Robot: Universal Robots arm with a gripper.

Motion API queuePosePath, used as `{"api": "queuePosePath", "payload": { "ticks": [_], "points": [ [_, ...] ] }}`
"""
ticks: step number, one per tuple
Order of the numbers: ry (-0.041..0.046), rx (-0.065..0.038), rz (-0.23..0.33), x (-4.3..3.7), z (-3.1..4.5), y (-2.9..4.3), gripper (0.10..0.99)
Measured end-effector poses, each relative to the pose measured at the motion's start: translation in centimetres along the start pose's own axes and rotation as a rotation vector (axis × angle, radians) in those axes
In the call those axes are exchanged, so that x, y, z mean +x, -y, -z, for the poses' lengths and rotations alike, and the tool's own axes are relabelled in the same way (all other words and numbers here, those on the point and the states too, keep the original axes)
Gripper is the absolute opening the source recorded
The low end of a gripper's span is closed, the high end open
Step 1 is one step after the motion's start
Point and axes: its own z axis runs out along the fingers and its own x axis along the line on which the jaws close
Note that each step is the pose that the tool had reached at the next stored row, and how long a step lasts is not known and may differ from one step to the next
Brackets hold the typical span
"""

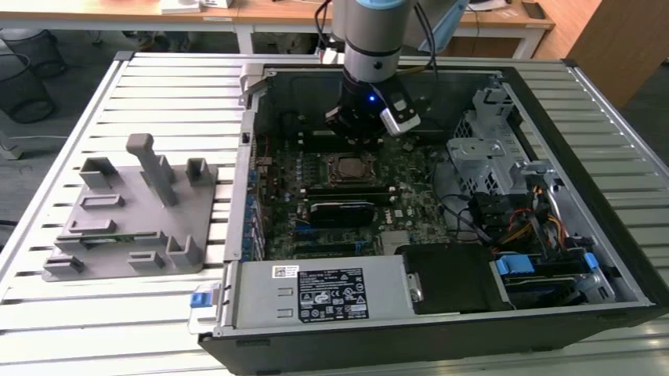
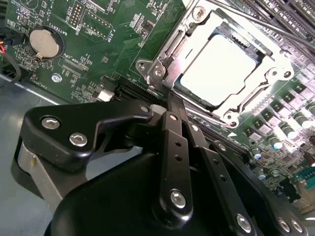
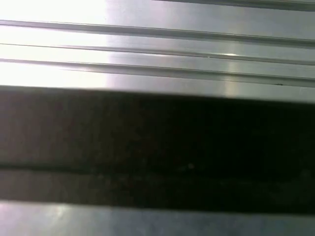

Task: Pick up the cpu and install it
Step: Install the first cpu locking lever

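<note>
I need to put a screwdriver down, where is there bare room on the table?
Bare slats lie beside the grey fixture on the exterior view's left, along the table edge behind it. Inside the computer case it is crowded around the cpu.

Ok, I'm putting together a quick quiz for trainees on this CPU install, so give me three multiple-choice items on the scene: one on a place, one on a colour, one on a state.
1. Where does the cpu lie?
A. on a grey fixture
B. in the socket on the motherboard
C. on bare table slats

2. What colour is the motherboard?
A. blue
B. red
C. green

3. How is the computer case?
A. lying flat with its side open
B. closed on every side
C. standing upright

Answers:
1 B: in the second wrist view, the silver chip sits inside the metal socket frame.
2 C: the board is green in the exterior view and the second wrist view.
3 A: the exterior view looks straight down into its insides.
</note>
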Motion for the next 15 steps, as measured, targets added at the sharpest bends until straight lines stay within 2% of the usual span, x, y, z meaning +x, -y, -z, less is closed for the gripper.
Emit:
{"api": "queuePosePath", "payload": {
  "ticks": [9,10,13,15],
  "points": [
    [-0.0004,0.000,0.000,-0.05,0.18,-0.02,0.106],
    [-0.0003,0.003,0.000,-0.05,0.17,-0.02,0.106],
    [-0.0014,0.022,0.000,-0.05,0.15,-0.01,0.106],
    [-0.0019,0.031,0.000,-0.05,0.05,-0.01,0.106]
  ]
}}
